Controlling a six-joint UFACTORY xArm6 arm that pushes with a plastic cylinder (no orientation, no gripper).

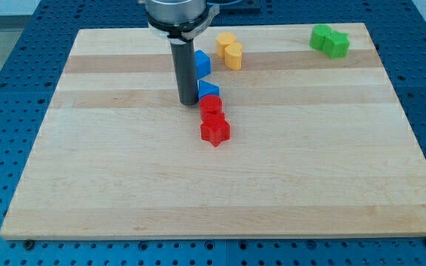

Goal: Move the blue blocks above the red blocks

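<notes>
My tip (188, 101) rests on the board just left of a small blue block (208, 90), close to touching it. A second blue block (202, 63) sits higher up, partly hidden behind the rod. Directly below the small blue block lies a round red block (211, 106), touching it. A red star-shaped block (215, 130) sits just under that. The four blocks form a near-vertical line in the board's upper middle, blue ones above the red ones.
Two yellow blocks (230, 50) sit together near the view's top, right of the rod. Two green blocks (329, 40) sit at the top right corner. The wooden board (124, 185) lies on a blue perforated table.
</notes>
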